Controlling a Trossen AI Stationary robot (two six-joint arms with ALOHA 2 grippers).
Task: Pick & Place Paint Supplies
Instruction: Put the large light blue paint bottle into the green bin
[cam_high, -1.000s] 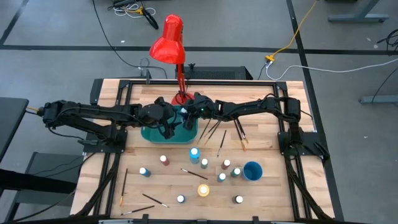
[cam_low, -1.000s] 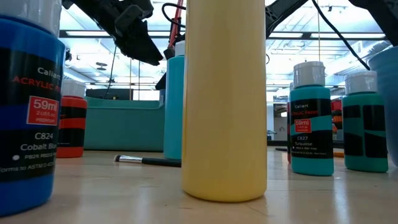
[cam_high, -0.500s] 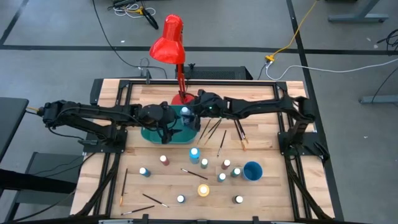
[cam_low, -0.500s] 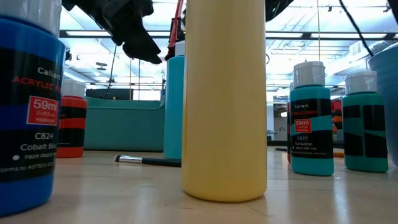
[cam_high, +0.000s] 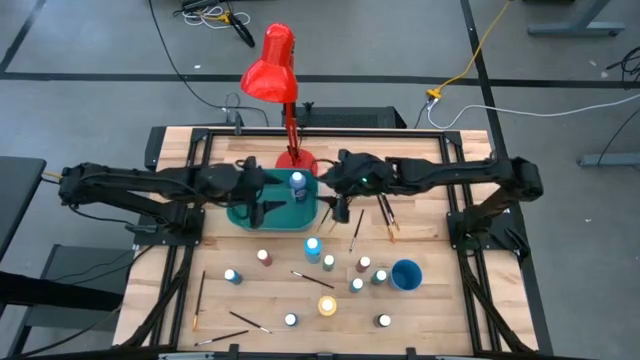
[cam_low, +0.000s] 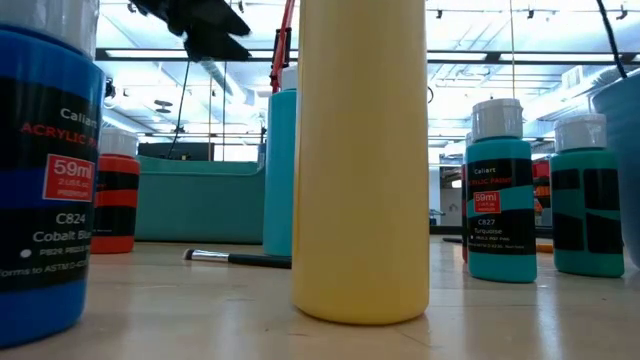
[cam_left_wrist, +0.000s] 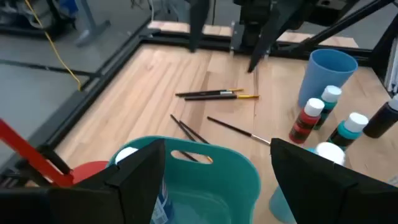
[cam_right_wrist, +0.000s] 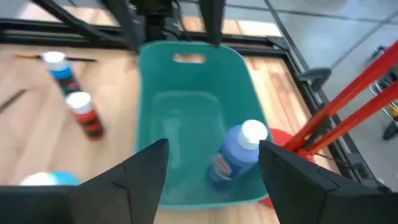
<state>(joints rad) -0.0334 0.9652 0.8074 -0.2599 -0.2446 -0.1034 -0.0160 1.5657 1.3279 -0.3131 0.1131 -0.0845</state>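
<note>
Paint stuff spread over a wooden worktop (cam_high: 420, 310), one blue bottle (cam_right_wrist: 235, 155) already in the bin

The worktop is pale wood planks with a black frame, standing on a grey floor with cables, and a red desk lamp (cam_high: 272, 62) sits at the far edge. The low view looks into a big hall with ceiling strip lights. The teal bin (cam_high: 243, 214) holds that blue bottle, tilted, white cap up toward the lamp side. Other bottles stand upright on the near half of the worktop, around a yellow one (cam_high: 326, 305) and beside a blue cup (cam_high: 406, 273). Brushes (cam_high: 386, 215) lie flat next to the bin, long axes roughly front to back. Left gripper (cam_high: 262, 208) hangs over the bin, jaws spread, holding nothing. Right gripper (cam_high: 343, 208) is at the bin's right edge, jaws apart and empty.
</note>
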